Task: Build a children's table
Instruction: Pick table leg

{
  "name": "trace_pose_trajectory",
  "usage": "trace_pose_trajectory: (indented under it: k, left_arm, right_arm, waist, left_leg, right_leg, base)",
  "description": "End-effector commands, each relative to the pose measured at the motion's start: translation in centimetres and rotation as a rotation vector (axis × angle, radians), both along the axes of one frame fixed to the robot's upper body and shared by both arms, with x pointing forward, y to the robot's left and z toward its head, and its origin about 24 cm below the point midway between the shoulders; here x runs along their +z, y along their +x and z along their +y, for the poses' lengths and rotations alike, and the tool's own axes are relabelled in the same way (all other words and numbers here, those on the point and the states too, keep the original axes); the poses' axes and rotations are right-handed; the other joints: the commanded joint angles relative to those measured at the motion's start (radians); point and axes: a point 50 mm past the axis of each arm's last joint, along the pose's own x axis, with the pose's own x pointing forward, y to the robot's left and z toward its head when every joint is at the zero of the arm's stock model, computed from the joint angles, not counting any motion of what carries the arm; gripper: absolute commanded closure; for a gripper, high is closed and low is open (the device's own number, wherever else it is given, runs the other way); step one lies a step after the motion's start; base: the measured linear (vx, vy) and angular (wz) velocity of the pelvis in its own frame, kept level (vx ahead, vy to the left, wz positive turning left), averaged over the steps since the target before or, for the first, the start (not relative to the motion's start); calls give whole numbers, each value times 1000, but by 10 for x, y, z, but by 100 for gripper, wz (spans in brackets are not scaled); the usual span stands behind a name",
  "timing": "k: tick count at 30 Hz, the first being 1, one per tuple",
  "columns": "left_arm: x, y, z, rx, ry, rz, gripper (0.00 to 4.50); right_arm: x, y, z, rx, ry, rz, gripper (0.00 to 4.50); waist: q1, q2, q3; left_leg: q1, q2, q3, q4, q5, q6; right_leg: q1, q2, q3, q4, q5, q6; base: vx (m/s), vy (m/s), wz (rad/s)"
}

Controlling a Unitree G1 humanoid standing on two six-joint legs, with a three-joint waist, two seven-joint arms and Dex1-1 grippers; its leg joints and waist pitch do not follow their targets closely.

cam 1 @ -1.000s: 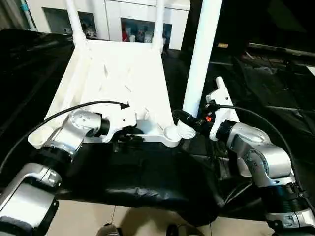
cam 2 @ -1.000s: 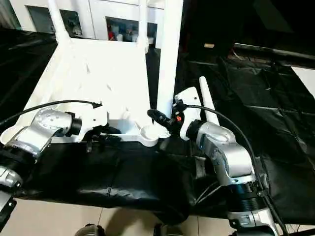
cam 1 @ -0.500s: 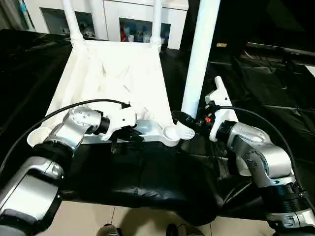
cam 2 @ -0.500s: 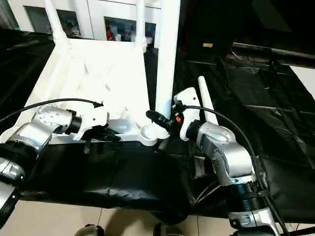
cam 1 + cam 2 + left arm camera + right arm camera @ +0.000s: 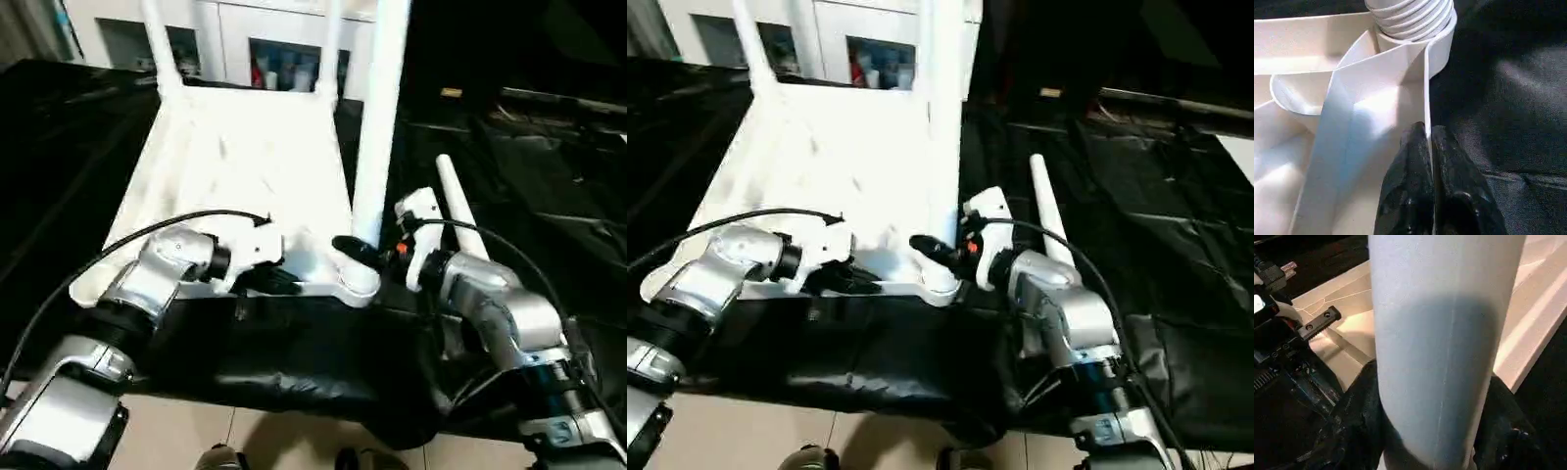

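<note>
Gripping the upright leg (image 5: 377,117) low with our right claw (image 5: 355,253), left claw (image 5: 1427,147) pinching the upturned top's (image 5: 245,166) near rim; light, stiff, slippery plastic, so hold low.

The white table top (image 5: 245,166) lies upside down. Two legs (image 5: 157,44) stand up at its far corners. A third leg (image 5: 377,117) stands in the near right corner socket (image 5: 358,284). A fourth leg (image 5: 458,201) lies beside it.
</note>
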Motion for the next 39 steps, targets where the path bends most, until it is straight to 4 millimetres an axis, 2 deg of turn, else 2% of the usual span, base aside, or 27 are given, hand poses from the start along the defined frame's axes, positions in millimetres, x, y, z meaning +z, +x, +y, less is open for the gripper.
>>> trace_pose_trajectory:
  k: [1,3,10,11,13,14,15,16,20,25,30,32,34,38,39]
  left_arm:
    - [-4,-5,-10,-6,-69,8,450]
    - [-4,-5,-7,12,-60,3,450]
    - [-4,-4,-4,31,-46,-1,450]
    - [-4,-4,-3,32,-43,1,450]
    - [-4,-4,-3,35,-37,-3,450]
    - [-4,-4,-2,37,-38,-2,450]
    - [-4,-5,-2,38,-39,-1,450]
    - [-4,-5,-2,40,-41,1,450]
    - [-3,-4,-2,49,-43,-6,450]
    - [-2,-2,-1,63,-44,-24,450]
    - [0,0,-1,71,-45,-30,450]
    - [0,0,-1,73,-43,-34,450]
    - [1,0,-1,73,-44,-35,450]
    - [2,0,-1,80,-50,-38,450]
    - [1,0,-1,80,-49,-37,450]
  right_arm:
    - [-2,1,-1,0,-17,0,263]
    - [-3,2,-1,3,-23,7,263]
    - [-14,2,-7,-46,48,37,263]
    - [-19,0,-9,-65,73,52,263]
    - [-24,-2,-12,-81,104,60,263]
    - [-27,-5,-14,-94,123,64,264]
    - [-30,-6,-15,-102,134,66,264]
    - [-34,-9,-17,-116,155,71,264]
    - [-46,-17,-21,-158,197,66,264]
    - [-60,-29,-18,-168,128,-21,264]
    - [-65,-33,-16,-159,92,-66,264]
    - [-66,-35,-15,-149,74,-84,264]
    - [-67,-36,-15,-146,73,-87,264]
    - [-69,-37,-15,-129,69,-96,264]
    - [-70,-37,-15,-123,68,-86,264]
  waist:
    - [-2,7,-69]
    - [-4,4,-69]
    - [-8,8,-67]
    - [-7,12,-68]
    - [-7,11,-68]
    - [-7,15,-67]
    - [-8,12,-68]
    - [-7,15,-67]
    - [-7,18,-66]
    - [-6,24,-63]
    - [-8,20,-60]
    - [-8,20,-59]
    - [-8,15,-59]
    - [-9,14,-57]
    - [-10,9,-56]
  left_leg:
    - [20,7,5,-71,-282,-18]
    - [19,9,6,-71,-280,-16]
    - [19,7,5,-73,-303,-15]
    - [20,7,4,-73,-309,-16]
    - [20,8,4,-74,-319,-16]
    - [21,9,3,-75,-324,-17]
    - [19,9,3,-75,-326,-16]
    - [18,8,2,-77,-325,-17]
    - [20,9,2,-79,-348,-16]
    - [23,10,1,-82,-387,-20]
    - [19,9,-3,-86,-410,-18]
    - [22,10,-3,-86,-422,-16]
    - [20,9,-3,-86,-420,-11]
    - [19,10,-3,-88,-422,-5]
    - [19,10,-3,-88,-423,-4]
  right_leg:
    - [52,-51,27,-76,-337,-173]
    - [52,-52,27,-75,-333,-172]
    - [48,-50,26,-81,-366,-165]
    - [47,-51,27,-81,-372,-165]
    - [47,-52,26,-84,-379,-161]
    - [45,-52,26,-84,-379,-162]
    - [47,-52,26,-84,-375,-162]
    - [48,-51,25,-83,-370,-166]
    - [44,-51,26,-87,-378,-169]
    - [39,-51,25,-91,-401,-165]
    - [39,-51,25,-95,-449,-149]
    - [35,-52,26,-98,-474,-142]
    - [35,-52,26,-100,-485,-136]
    - [33,-52,26,-102,-499,-132]
    - [33,-52,26,-103,-507,-129]
  base:
    - [0,0,0]
    - [0,0,0]
    - [0,0,0]
    - [0,0,0]
    - [0,0,0]
    - [0,0,0]
    - [0,0,0]
    - [0,0,0]
    - [0,0,0]
    - [0,0,0]
    - [0,0,0]
    - [0,0,0]
    - [0,0,0]
    - [0,0,0]
    - [0,0,0]
